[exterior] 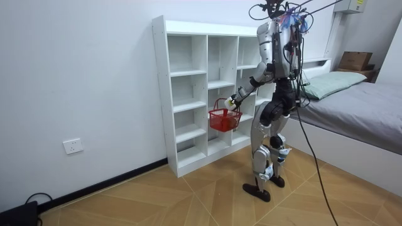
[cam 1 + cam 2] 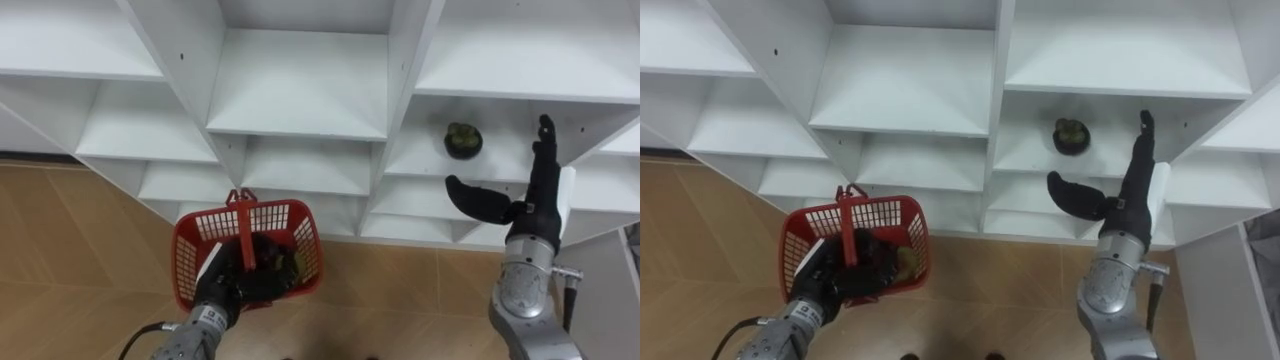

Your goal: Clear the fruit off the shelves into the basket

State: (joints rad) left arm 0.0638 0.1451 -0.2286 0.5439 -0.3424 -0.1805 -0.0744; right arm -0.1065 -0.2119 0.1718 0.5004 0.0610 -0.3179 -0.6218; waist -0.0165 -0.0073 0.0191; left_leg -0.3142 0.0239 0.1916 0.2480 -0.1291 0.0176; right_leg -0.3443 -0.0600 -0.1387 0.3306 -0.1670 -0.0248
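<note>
A dark green fruit (image 2: 463, 140) sits on a shelf in the right-hand column of the white closet (image 2: 300, 110), in the upper right of the left eye view. It looks roundish with a paler patch on top, so no long axis can be made out.

The right hand (image 2: 533, 208) is raised just below and to the right of the fruit, apart from it. Its fingers (image 2: 545, 150) are straight and point to the top of the frame, with the thumb spread toward the frame's left. It holds nothing.

In the lower left of the frame the left hand (image 2: 222, 290) has its fingers curled round the handle (image 2: 241, 215) of a red basket (image 2: 300, 235). The basket's long side runs left to right, and the handle crosses it from the far rim to the near one. Inside lie dark things too dim to name, with a yellowish piece (image 2: 908, 260) among them. Below the basket is the wooden floor (image 2: 80, 250).

The eye views give the fruit's compartment and both hands' fingers. The room view gives the stance: the robot stands upright on the floor facing the closet, the basket hanging before the middle shelves. A bed (image 1: 364, 100) lies at the room view's right.
</note>
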